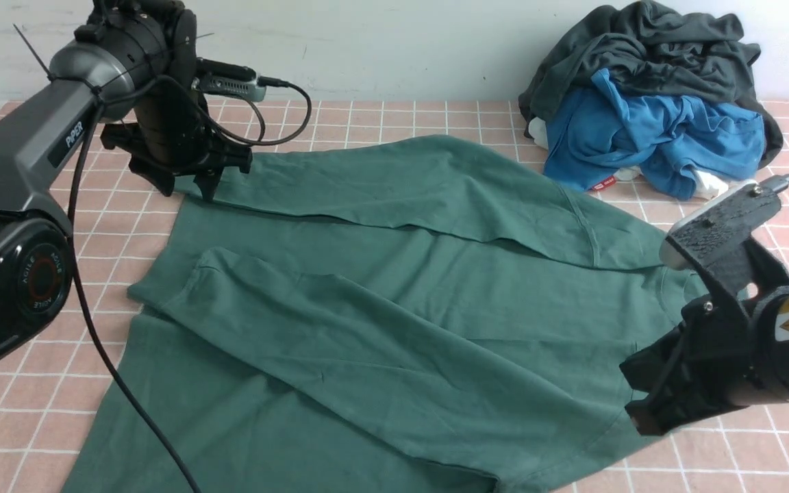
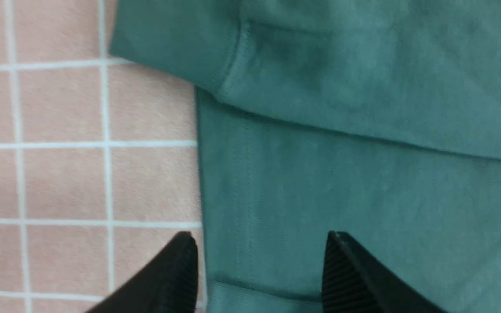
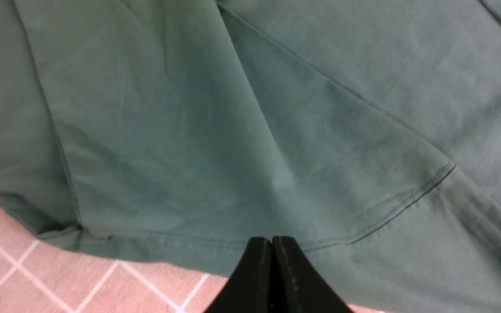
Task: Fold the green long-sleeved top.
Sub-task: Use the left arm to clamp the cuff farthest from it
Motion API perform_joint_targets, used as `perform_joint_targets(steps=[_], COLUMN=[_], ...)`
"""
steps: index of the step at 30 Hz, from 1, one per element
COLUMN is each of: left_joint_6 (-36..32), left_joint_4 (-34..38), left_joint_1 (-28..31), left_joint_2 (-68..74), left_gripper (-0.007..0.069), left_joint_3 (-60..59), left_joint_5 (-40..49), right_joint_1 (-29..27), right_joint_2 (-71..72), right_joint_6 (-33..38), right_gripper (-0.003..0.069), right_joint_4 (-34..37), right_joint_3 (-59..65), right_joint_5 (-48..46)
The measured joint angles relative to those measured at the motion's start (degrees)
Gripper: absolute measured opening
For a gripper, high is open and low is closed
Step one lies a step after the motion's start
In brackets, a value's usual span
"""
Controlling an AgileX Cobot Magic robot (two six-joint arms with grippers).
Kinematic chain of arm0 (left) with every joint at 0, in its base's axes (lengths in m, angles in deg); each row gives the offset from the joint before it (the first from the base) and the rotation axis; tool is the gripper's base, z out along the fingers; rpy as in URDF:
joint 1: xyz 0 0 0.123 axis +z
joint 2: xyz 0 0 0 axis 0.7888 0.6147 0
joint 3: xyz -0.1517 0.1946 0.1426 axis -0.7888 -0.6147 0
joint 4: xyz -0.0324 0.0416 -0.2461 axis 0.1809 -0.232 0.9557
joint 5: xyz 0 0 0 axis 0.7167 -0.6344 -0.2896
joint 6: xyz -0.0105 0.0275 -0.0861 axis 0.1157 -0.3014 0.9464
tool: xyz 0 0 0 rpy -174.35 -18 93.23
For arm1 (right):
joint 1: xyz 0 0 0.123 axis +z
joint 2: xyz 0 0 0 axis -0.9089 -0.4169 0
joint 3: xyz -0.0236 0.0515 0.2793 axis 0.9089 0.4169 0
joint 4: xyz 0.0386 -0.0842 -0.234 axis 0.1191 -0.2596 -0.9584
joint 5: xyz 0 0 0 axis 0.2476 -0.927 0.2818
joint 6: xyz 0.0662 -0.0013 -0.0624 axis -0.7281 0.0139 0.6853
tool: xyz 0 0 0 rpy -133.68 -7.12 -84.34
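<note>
Two black, two-fingered grippers are in your view, with a large dark green cotton long-sleeved top (image 1: 401, 383) between and beneath them, spread over a pink tiled surface with white grid lines (image 1: 744, 445). Nearest you, the top's cloth runs out past the front view's lower border, and a long, sleeve-like layer slants across it from your near right toward the left, its seamed end lying on the cloth near the left edge.

At your right, the right gripper (image 1: 637, 404) is above the garment's right-hand edge. Its fingers are closed against each other, and you can see no cloth pinched between them; whether the tips touch the fabric, you cannot tell.

Farther off on your left, past the grey arm (image 1: 7, 157) and its loose black cable (image 1: 110, 366), your left gripper (image 2: 260, 248) stands with its fingers partly open over the garment's far left part. It has hold of nothing that you can see, and you cannot tell whether it touches the cloth.

Another long green layer runs along the garment's far side. Beyond it, to your right, a crumpled bright blue garment (image 1: 655, 133) lies under a dark charcoal-grey garment (image 1: 648, 55), just before the pale wall (image 1: 381, 48).
</note>
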Motion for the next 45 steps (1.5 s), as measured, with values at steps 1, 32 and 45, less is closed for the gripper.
perform_joint_targets(steps=[1,32,45], left_joint_6=[-0.56,-7.82,-7.82], left_joint_4=[1.48,12.04,12.04], left_joint_1=[0.15,0.75,0.75], left_joint_2=[0.00,-38.60,-35.39], left_gripper=[0.0367,0.0367,0.0367], left_joint_3=[0.12,-56.26,-56.37], left_joint_5=[0.05,-15.51,-16.51], right_joint_1=[-1.17,-10.88,-10.88], right_joint_2=[-2.27,-29.28,-22.59], right_joint_6=[-1.36,-17.90,-19.11], right_gripper=[-0.0014,-0.0001,-0.0001], right_joint_4=[0.11,-10.86,-16.65], right_joint_3=[-0.42,-14.12,-13.55], right_joint_5=[0.58,0.61,-7.79])
